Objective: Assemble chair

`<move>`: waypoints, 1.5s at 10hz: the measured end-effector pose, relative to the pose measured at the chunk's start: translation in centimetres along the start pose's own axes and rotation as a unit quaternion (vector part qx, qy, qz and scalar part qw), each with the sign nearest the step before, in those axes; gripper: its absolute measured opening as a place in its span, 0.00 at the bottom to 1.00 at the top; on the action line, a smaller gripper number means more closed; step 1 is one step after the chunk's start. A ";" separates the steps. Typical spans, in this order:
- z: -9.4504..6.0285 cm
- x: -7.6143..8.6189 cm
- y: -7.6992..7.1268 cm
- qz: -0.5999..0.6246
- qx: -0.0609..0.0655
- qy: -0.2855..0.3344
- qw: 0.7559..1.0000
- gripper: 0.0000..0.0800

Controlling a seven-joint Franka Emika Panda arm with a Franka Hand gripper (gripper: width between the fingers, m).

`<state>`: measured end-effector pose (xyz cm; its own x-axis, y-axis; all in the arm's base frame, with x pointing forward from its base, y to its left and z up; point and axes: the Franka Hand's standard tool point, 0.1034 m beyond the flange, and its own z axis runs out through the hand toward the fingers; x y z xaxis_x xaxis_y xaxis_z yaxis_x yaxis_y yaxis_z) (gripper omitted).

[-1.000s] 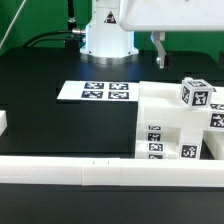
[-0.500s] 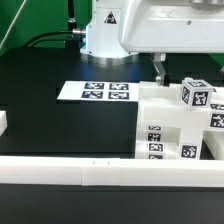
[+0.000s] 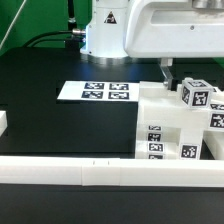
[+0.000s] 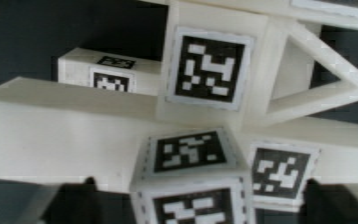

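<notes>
Exterior view, near to far: white border rail [image 3: 80,168] along the front edge, chair [image 3: 175,125] as stacked tagged white blocks at that view's right on the black surface [image 3: 50,70], marker board [image 3: 95,92] behind. Hand [image 3: 168,70] hangs just above the chair's rear; fingers are spread apart. Wrist view is filled with tagged chair parts [image 4: 211,70].

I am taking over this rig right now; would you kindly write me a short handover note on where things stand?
Gripper: above the chair parts, holding nothing visible; mostly open.
Chair parts: clustered at the exterior view's right, beside the front rail; a tagged block is on top.
Marker board: flat on the table, apart from the parts.
Done: parts partly stacked.
Left: the chair is not complete.
</notes>
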<state>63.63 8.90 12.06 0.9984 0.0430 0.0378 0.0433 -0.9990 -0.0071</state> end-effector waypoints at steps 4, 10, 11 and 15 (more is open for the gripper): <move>0.0 0.0 0.0 0.009 0.000 0.000 1.000 0.35; 0.1 -0.1 0.0 0.272 0.019 0.005 0.962 0.35; 0.1 0.0 -0.2 0.297 0.019 0.008 0.955 0.35; 0.0 0.0 -0.6 0.414 0.033 0.002 0.910 0.35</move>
<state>63.63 9.50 12.05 0.6903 -0.7235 -0.0049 -0.7206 -0.6868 -0.0951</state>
